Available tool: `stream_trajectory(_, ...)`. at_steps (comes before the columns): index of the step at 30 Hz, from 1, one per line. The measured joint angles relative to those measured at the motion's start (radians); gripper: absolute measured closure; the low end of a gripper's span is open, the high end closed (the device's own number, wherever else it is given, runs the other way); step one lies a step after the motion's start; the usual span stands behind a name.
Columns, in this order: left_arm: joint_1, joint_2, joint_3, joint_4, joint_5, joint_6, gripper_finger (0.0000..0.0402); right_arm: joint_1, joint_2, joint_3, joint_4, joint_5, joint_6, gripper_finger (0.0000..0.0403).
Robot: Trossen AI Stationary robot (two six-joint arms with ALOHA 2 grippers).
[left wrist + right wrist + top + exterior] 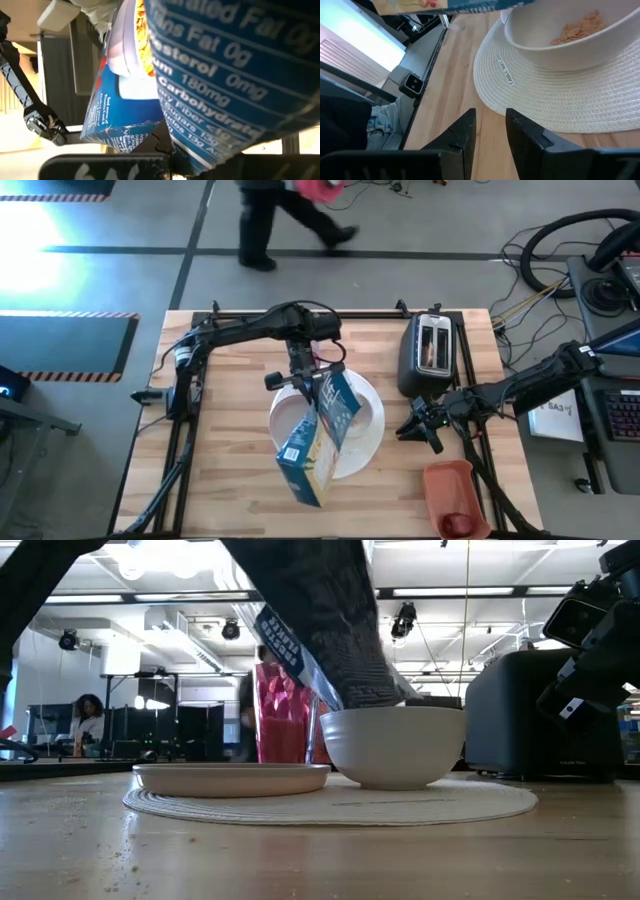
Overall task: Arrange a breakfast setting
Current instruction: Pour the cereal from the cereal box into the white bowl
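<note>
On the wooden bench (230,430), bowl (392,745) and plate (232,778) set on the round mat (570,100), few flakes in (pour barely begun), left fingers (300,376) clamped on tilted cereal box (318,435), right fingers (490,131) slightly parted, empty, near toaster (430,352).

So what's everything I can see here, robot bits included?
cereal box: one, blue, tipped over the bowl
bowl: one, white, on the mat, a few flakes inside
placemat: one, pale woven, round, mid-table
plate: one, pale, on the mat beside the bowl
tumbler: one, pink, behind the plate
toaster: one, black, right side of the table
tray: one, orange-red, right corner
fruit: one, dark red, in the tray
people: at least two, one in dark clothes on the floor beyond the table, one seated in the background
left gripper: shut on the cereal box
right gripper: open, empty, beside the mat
</note>
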State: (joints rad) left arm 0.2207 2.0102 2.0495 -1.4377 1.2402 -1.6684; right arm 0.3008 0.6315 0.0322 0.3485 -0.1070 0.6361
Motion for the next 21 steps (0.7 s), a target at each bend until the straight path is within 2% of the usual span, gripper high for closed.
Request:
stream_trajectory(7, 0.007, 0.0, -0.001, 0.002, -0.011, 0.008, 0.0402, 0.0, 0.0, 0.0, 0.0, 0.0, 0.0, 0.0307)
stream_trajectory(12, 0.004, 0.0, -0.004, 0.001, -0.027, 0.069, 0.0402, 0.0, 0.0, 0.0, 0.0, 0.0, 0.0, 0.0307)
stream_trajectory(16, -0.005, 0.0, -0.004, -0.009, -0.057, 0.197, 0.0402, 0.0, 0.0, 0.0, 0.0, 0.0, 0.0, 0.0307)
stream_trajectory(21, -0.011, 0.0, -0.001, -0.125, -0.153, 0.445, 0.0402, 0.0, 0.0, 0.0, 0.0, 0.0, 0.0, 0.0307)
